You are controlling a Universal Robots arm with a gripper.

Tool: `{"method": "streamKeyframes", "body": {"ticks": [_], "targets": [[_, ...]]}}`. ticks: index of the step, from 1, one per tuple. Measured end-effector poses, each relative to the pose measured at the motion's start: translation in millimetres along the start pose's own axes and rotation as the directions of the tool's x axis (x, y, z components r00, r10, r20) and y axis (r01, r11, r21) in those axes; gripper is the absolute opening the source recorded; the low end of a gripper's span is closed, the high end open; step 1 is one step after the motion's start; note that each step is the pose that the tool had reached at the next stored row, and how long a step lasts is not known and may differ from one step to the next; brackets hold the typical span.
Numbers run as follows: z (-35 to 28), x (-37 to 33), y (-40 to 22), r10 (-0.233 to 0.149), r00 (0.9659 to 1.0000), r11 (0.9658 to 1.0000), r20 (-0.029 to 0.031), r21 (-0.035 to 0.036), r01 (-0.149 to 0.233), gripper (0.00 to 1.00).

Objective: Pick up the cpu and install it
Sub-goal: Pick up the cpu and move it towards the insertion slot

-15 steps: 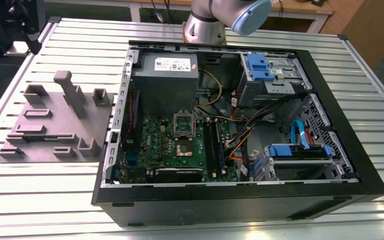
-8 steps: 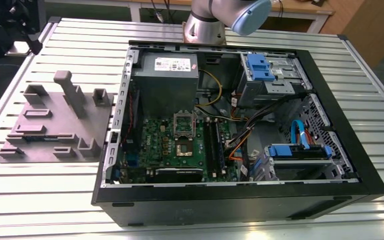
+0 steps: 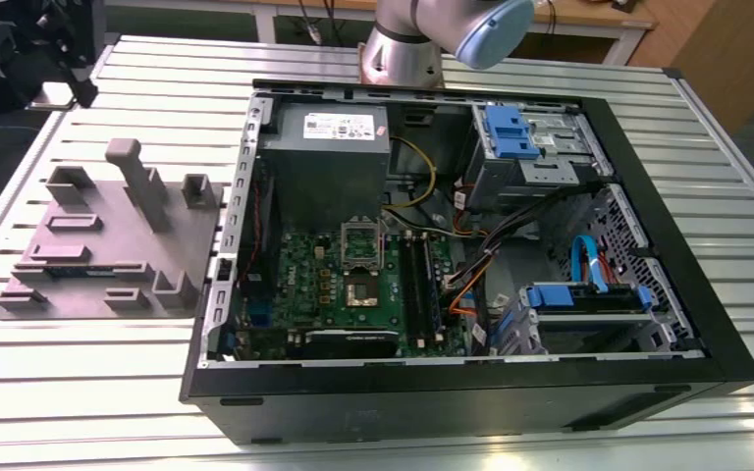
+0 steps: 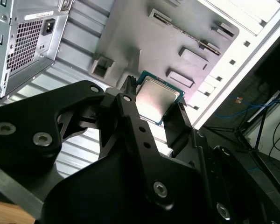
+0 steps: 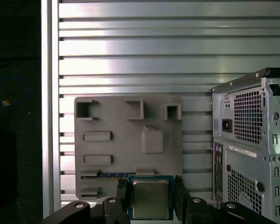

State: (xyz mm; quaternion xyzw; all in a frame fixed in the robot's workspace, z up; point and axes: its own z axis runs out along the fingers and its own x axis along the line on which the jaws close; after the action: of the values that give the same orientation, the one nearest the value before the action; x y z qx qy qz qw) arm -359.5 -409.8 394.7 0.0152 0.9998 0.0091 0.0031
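In the exterior view, the open case (image 3: 456, 392) lies beside the tray (image 3: 181, 250). In the second wrist view, my pincer (image 4: 154, 95) clamps the cpu (image 4: 157, 100) by its edges. In the first wrist view, the cpu (image 5: 150, 198) hangs in my grip above the tray (image 5: 130, 140).

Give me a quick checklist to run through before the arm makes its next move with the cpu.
1. Grip: the gripper clamps the cpu by two opposite edges in both wrist views: ok.
2. Lift: the cpu hangs well above the grey fixture tray: ok.
3. Attitude: the cpu sits square between the fingers in the first wrist view: ok.
4. Socket on the motherboard: it looks open in the exterior view, but whether it is empty: cannot tell.
5. Orange cables lie to the exterior view's right of the socket, off it: ok.
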Motion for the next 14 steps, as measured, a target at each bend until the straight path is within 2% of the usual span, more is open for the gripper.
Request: {"method": "streamKeyframes", "body": {"ticks": [8,11,14], "targets": [[0.3,-12.2,0.4,0.0,1.0,1.0,0.0,0.0,0.0,0.48],[0.4,-13.6,-0.1,0.0,1.0,1.0,0.0,0.0008,0.0,0.48],[0.4,-13.9,-4.0,0.001,1.0,1.0,0.0002,0.0027,-0.001,0.48]]}}
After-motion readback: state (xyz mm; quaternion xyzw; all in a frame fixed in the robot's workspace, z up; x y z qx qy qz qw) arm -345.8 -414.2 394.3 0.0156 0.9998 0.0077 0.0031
